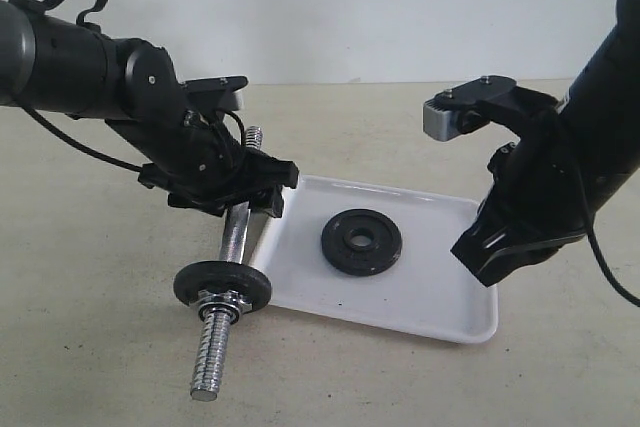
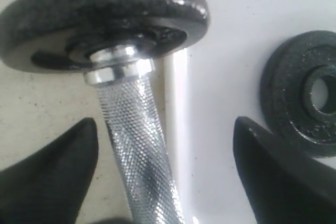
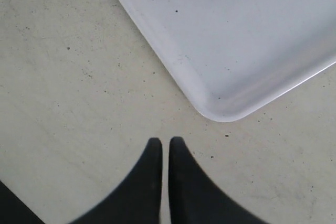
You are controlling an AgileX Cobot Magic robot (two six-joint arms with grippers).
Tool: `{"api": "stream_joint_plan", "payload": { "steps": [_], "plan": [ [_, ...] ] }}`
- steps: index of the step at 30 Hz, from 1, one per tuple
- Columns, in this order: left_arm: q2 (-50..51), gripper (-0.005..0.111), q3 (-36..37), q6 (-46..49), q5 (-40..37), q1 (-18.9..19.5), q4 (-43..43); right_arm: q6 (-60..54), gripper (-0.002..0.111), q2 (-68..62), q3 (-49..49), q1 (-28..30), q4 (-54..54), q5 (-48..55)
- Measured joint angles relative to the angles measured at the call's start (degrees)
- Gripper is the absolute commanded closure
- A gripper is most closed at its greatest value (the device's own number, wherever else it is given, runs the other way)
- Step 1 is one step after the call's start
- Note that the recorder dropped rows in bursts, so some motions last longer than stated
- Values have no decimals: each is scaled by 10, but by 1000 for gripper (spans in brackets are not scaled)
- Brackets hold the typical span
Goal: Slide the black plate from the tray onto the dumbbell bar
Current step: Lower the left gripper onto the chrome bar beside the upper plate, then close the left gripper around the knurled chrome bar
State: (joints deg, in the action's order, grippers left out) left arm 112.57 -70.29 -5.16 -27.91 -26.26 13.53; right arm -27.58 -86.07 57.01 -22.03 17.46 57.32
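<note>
a: where is the black plate [image 1: 361,241] at this point?

b: lying flat near the middle of the tray [image 1: 440,325], hole up, with nothing touching it. neither arm has it.

a: and the dumbbell bar [image 1: 232,237]?

b: it runs along the tray's left edge, with one threaded end pointing toward the camera. another disc [image 1: 222,285] sits on it near that end, backed by a chrome collar [image 2: 118,69]. the far end is mostly behind the arm, so i can't tell whether the bar leans on the rim or lies just beside it.

a: what's the left gripper [image 2: 165,129] doing there?

b: its jaws are spread wide and straddle the knurled middle of the bar. in the wrist view there's a gap on each side, so it isn't clamped. i'd say it's lined up that way to take hold and steady the bar. a loose rod would roll once a plate is pushed onto it.

a: and the right gripper [image 3: 165,143]?

b: its fingers are pressed together with nothing between them. it hangs over the bare table [image 3: 79,77], just off a rounded corner of the tray. that looks like waiting out of the way. it would have to open and come in over the tray before it could lift the plate.
</note>
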Motion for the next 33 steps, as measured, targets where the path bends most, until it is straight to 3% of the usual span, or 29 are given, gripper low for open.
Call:
{"api": "stream_joint_plan", "payload": {
  "steps": [5, 27, 33],
  "plan": [
    [0, 41, 0, -69, 2, 0, -77, -1, 109, 0, 0, 0, 0, 5],
    [36, 41, 0, -76, 12, 0, -82, -8, 109, 0, 0, 0, 0, -1],
    [36, 54, 0, -76, 12, 0, -82, -8, 109, 0, 0, 0, 0, -2]
  ]
}}
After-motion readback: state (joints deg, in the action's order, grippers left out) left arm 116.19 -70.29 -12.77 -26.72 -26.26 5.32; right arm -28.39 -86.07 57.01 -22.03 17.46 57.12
